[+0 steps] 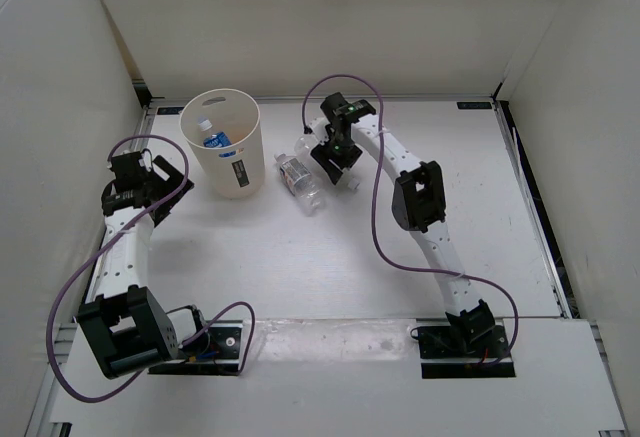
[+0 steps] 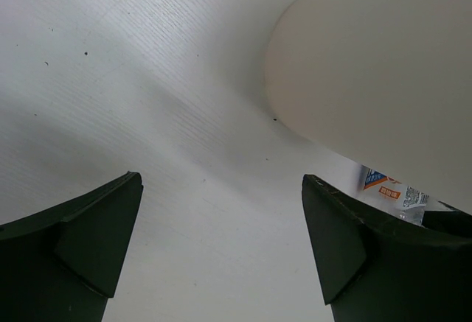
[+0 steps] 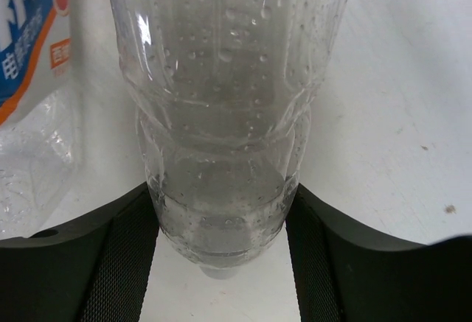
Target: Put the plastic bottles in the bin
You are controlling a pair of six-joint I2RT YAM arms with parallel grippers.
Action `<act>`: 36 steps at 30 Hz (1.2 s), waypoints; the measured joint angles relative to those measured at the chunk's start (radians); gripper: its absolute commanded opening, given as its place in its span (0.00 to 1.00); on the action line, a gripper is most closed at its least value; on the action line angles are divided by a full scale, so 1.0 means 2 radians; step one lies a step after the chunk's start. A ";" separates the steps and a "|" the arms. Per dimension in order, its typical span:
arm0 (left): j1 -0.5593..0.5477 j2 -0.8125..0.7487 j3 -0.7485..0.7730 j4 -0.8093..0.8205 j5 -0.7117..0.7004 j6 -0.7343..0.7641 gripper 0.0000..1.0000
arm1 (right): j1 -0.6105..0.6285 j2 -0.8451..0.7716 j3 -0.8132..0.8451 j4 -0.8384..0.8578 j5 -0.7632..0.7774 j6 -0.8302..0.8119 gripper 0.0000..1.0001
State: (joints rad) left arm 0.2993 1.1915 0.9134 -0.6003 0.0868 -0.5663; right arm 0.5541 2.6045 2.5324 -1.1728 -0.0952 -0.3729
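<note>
The cream-white bin stands at the back left, with a blue-label bottle inside it. A clear bottle with a pale label lies on the table right of the bin; its label shows in the right wrist view. My right gripper is beside that bottle, shut on another clear bottle whose white cap points toward the front. My left gripper is open and empty, raised beside the bin's left side. The orange bottle is out of view.
White walls enclose the table on the left, back and right. The right arm's purple cable loops over the middle of the table. A strip of bottle label shows past the bin in the left wrist view.
</note>
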 measured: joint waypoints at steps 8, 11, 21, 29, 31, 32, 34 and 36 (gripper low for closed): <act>0.000 -0.004 -0.003 0.001 0.000 0.000 1.00 | -0.024 -0.069 -0.019 0.077 0.000 0.067 0.00; 0.000 -0.007 -0.005 0.002 0.000 -0.001 1.00 | -0.040 -0.131 -0.033 0.133 -0.031 0.121 0.00; 0.000 -0.020 -0.014 0.001 0.000 -0.001 1.00 | -0.048 -0.249 -0.071 0.408 -0.178 0.272 0.00; 0.000 -0.028 -0.014 -0.006 0.000 0.001 1.00 | 0.000 -0.243 -0.088 0.559 -0.307 0.278 0.00; 0.000 -0.031 -0.014 -0.013 -0.001 0.003 1.00 | 0.013 -0.240 -0.090 0.582 -0.328 0.274 0.00; 0.000 -0.033 -0.014 -0.016 -0.003 0.005 1.00 | 0.019 -0.237 -0.090 0.594 -0.337 0.271 0.00; 0.000 -0.036 -0.014 -0.024 -0.006 0.009 1.00 | 0.031 -0.227 -0.086 0.609 -0.352 0.264 0.00; 0.000 -0.037 -0.014 -0.033 -0.011 0.013 1.00 | 0.041 -0.208 -0.069 0.616 -0.364 0.257 0.00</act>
State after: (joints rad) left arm 0.2993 1.1168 0.8856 -0.6662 0.0639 -0.5396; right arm 0.6361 2.1880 2.3951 0.0593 -0.8234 0.1406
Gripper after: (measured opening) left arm 0.998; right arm 0.666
